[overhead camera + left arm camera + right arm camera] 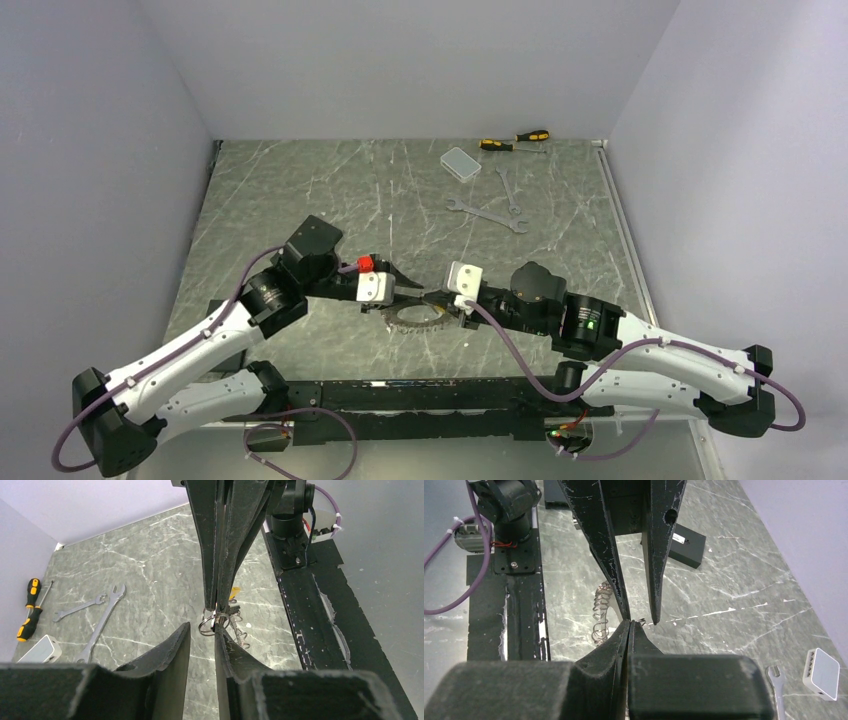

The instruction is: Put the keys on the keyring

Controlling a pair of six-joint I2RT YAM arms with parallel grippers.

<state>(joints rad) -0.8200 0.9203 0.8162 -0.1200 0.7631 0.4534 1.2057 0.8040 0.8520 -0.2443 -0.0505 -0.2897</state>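
Note:
The keyring (415,318), with a coiled cord, hangs above the marble table between my two grippers. My right gripper (437,298) is shut, and a thin wire loop of the keyring (212,623) is pinched at its tips (630,623). The coiled cord trails off from that loop toward the table (601,614). A yellow-orange key head (234,591) peeks out behind the right fingers (216,555). My left gripper (202,627) faces the right one tip to tip, open, with its gap empty and one fingertip (218,631) beside the loop.
Two silver wrenches (487,213) lie at the back right, with a clear plastic box (460,162) and yellow-and-black screwdrivers (515,140) behind them. A black taped strip (400,395) runs along the near edge. A black block (686,544) sits behind the left gripper.

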